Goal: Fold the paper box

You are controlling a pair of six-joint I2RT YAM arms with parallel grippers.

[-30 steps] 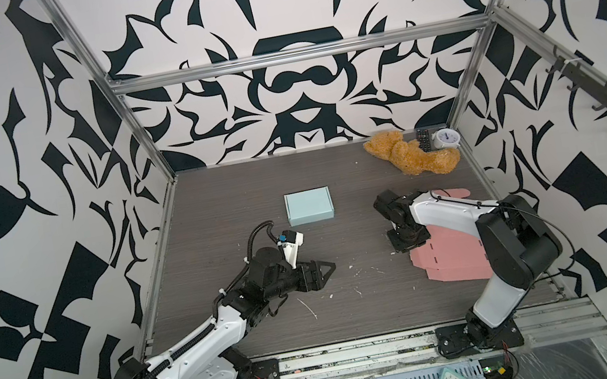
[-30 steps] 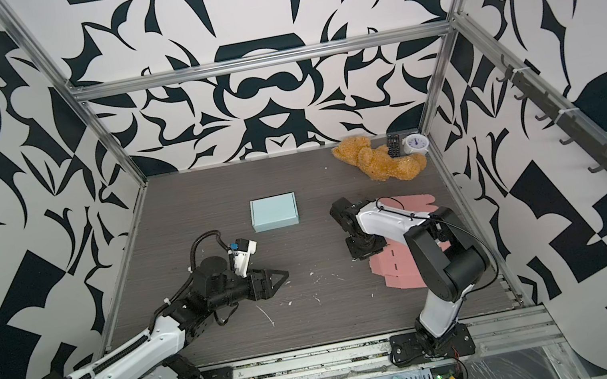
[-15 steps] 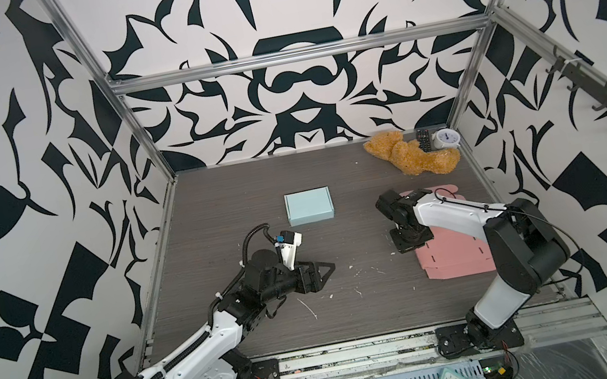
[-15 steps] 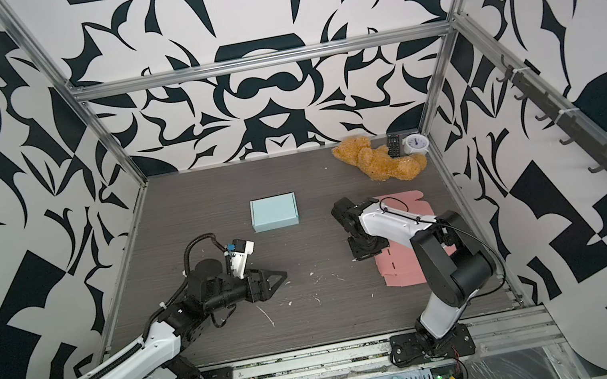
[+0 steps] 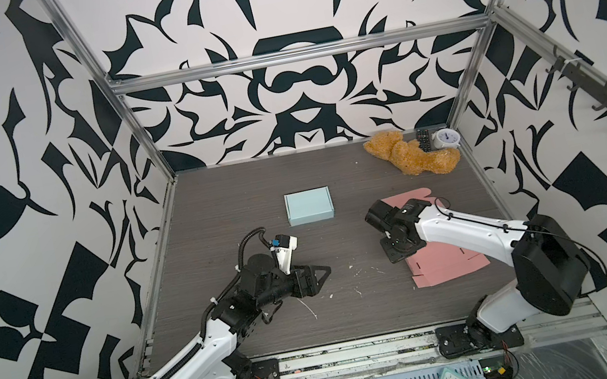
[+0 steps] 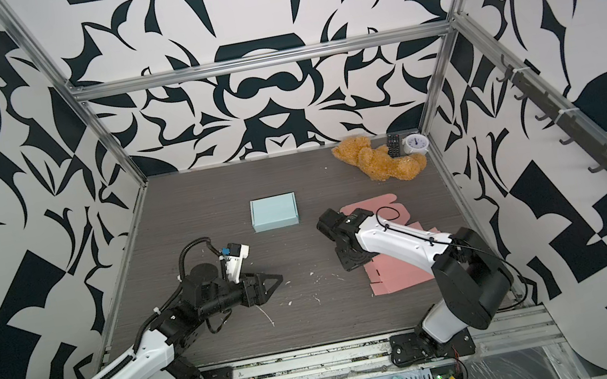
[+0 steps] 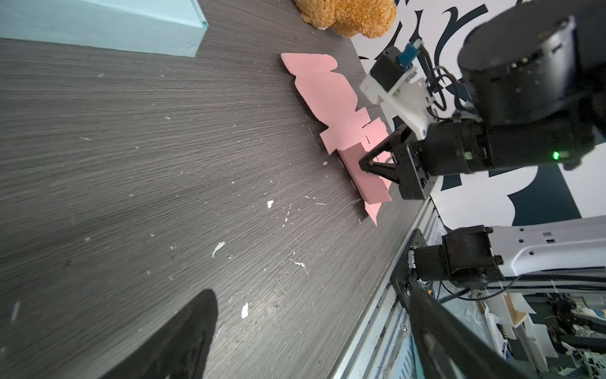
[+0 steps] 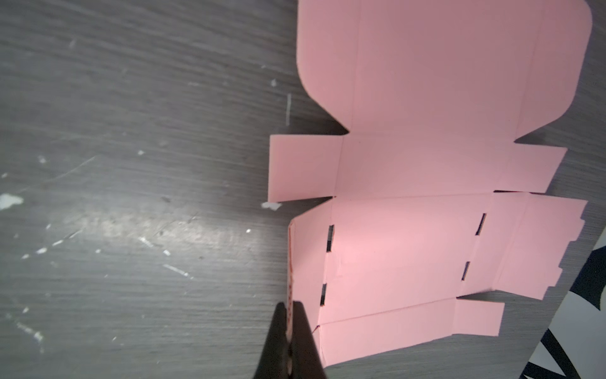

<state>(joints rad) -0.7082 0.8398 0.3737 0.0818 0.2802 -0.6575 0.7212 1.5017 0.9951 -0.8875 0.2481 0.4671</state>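
right gripper (image 8: 290,313) pinches flap of pink paper box (image 8: 426,164); left gripper (image 5: 321,276) splayed, apart

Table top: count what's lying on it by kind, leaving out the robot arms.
Paper boxes: 2, the blue folded box and the pink flat box
Teddy bear: 1
Remote control: 1
Alarm clock: 1
Total: 5

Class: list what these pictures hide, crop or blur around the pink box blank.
Pink box blank: middle hidden under the right arm in both top views.
Right gripper: finger bases cut off by the right wrist view's edge.
Left gripper: fingers blurred and cropped in the left wrist view.
White clock: dial too small to read.
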